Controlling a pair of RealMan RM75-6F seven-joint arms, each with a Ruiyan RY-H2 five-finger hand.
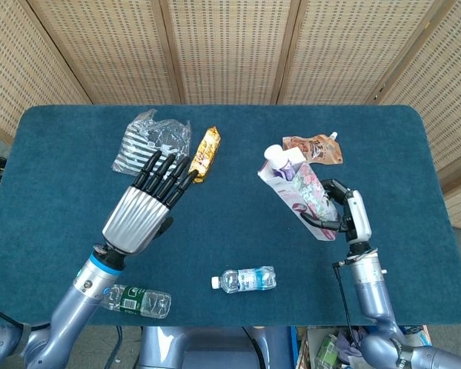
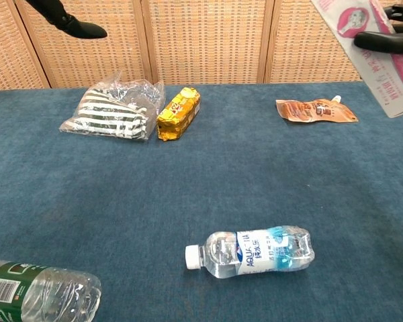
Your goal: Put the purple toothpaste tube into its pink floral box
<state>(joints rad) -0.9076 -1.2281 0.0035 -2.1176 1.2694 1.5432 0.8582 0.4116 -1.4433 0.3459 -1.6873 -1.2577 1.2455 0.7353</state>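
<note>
My right hand [image 1: 346,215] grips the pink floral box [image 1: 303,196], raised and tilted steeply above the table's right side. The purple toothpaste tube's white cap [image 1: 273,155] pokes out of the box's open upper end. In the chest view only the box's lower part [image 2: 383,50] and some dark fingers [image 2: 386,41] show at the top right corner. My left hand [image 1: 144,209] hovers over the left-middle of the table with its fingers spread, holding nothing. In the chest view just its fingertips [image 2: 70,20] appear at the top left.
On the blue table lie a striped plastic bag [image 1: 152,144], a yellow snack pack [image 1: 206,150], a brown pouch [image 1: 313,150], a clear water bottle [image 1: 246,279] and a green-label bottle [image 1: 134,300] at the front left edge.
</note>
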